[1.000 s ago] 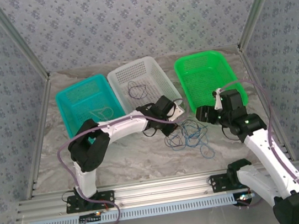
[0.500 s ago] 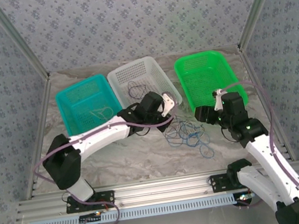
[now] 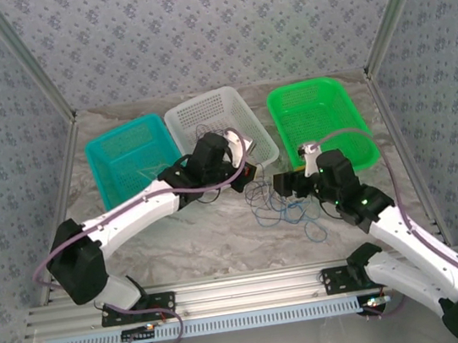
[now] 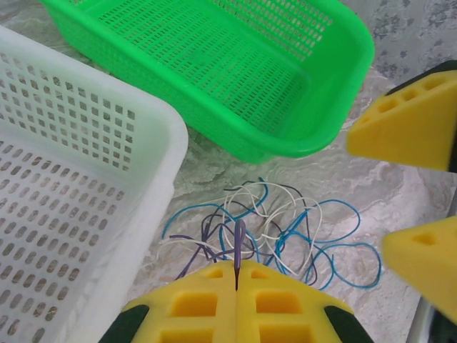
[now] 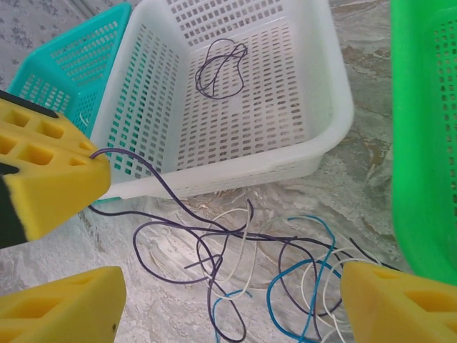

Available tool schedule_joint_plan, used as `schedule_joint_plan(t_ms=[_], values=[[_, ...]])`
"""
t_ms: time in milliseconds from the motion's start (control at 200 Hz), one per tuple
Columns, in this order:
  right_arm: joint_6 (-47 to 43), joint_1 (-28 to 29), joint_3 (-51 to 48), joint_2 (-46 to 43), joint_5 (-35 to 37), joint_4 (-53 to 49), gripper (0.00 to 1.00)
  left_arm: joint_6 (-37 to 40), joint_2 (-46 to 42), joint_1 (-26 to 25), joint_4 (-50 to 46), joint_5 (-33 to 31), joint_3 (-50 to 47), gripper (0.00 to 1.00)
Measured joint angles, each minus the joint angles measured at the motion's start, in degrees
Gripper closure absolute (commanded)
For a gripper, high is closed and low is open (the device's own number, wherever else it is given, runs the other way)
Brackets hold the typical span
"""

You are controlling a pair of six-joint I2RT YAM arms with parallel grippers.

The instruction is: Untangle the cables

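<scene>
Cables [image 4: 271,229]: one dark purple strand [image 4: 238,239] was pinched between the left gripper's [image 4: 235,275] closed fingers, trailing down into the blue, purple and whitish tangle on the table [image 4: 207,168]. Right gripper [image 5: 232,286] hovered spread apart over that heap, just beside the white basket [image 4: 143,143] and green basket [image 4: 314,136].

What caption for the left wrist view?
Left gripper shut on a purple cable from the tangle beside the white basket.
</scene>
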Motion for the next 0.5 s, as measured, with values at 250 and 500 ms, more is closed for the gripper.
schedule_joint_plan(t_ms=[250, 500], values=[[0.1, 5.2, -0.2, 5.6, 6.3, 5.1, 0.19, -2.2, -3.0, 0.0, 0.5, 1.8, -0.4, 1.00], [1.6, 6.6, -2.2, 8.4, 14.7, 12.1, 0.17, -5.0, -6.0, 0.0, 3.4, 4.2, -2.0, 1.00]])
